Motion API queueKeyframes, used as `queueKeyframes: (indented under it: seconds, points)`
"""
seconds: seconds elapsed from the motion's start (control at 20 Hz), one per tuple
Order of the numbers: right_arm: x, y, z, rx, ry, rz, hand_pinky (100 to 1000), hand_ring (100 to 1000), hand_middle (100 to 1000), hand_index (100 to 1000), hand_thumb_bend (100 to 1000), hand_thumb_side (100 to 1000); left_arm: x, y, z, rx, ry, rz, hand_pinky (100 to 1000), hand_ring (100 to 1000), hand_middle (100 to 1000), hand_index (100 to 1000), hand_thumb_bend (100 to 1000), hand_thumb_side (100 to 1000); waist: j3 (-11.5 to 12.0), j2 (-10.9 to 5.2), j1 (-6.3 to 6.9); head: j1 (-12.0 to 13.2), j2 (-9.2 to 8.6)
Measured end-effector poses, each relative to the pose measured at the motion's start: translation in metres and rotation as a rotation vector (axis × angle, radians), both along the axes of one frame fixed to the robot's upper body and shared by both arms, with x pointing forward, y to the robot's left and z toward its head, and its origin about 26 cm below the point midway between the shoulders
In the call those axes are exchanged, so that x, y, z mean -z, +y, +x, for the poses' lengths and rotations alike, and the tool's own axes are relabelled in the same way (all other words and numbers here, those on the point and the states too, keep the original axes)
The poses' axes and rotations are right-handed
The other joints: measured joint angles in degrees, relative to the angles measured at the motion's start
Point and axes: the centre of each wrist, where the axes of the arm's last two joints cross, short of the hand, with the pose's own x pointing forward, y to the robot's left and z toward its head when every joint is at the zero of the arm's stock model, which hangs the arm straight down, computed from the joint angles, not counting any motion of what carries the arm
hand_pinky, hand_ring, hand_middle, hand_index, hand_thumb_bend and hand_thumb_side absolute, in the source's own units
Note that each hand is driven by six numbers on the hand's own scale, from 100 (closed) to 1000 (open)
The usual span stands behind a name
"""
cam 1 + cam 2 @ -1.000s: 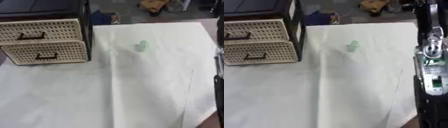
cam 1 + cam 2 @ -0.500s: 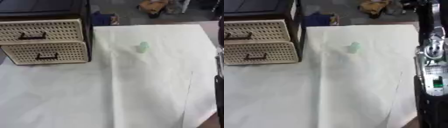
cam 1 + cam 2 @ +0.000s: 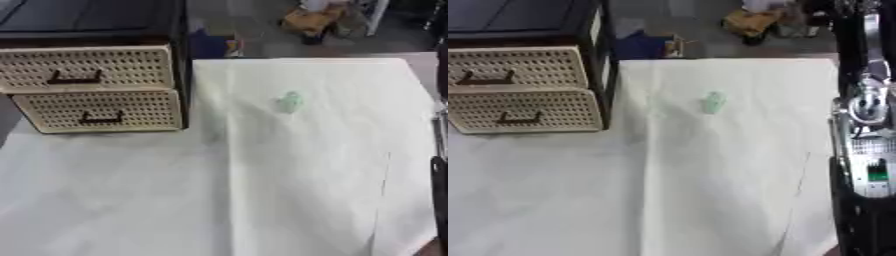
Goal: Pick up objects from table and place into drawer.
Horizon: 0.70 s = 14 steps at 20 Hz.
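Sitting alone on the white table cover point(image 3: 289, 190), the small pale green object point(image 3: 290, 102) is your task item; it lies in the far middle of the sheet, well apart from the drawers and touched by nothing, shape too soft to make out beyond a small rounded lump. To its left, at the table's far-left corner, stands the drawer unit point(image 3: 96, 85): dark frame, two cream perforated drawers stacked, upper drawer point(image 3: 86, 69) and lower drawer point(image 3: 98, 111), each with a dark handle, both pushed in flush. You have the right arm point(image 3: 866, 145) running down the right edge of the right eye view, black with silver joints and a green spot on it, beside the sheet's edge and well clear of the green object. Your left hand is in neither view and I cannot make out your right hand clearly, so I cannot tell whether the fingers are spread or curled. Beyond the table's far edge sits blurred floor clutter, blue and tan.
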Motion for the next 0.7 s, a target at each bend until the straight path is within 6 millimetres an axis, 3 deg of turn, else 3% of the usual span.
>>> queueKeyframes:
  seconds: [0.2, 0.7]
  points:
    - [0.002, 0.001, 0.0, -0.002, 0.005, 0.004, 679, 683, 549, 817, 100, 1000, -0.014, -0.009, -0.001, -0.038, 0.031, 0.105, 100, 100, 100, 922, 100, 1000, 0.0, -0.3, -0.01, 0.0, -0.68]
    - [0.006, 0.001, 0.001, -0.002, 0.025, 0.0, 680, 683, 548, 817, 100, 1000, -0.039, -0.031, -0.003, -0.051, 0.142, 0.139, 100, 100, 100, 946, 100, 1000, 0.0, -0.53, 0.11, 0.2, -1.26]
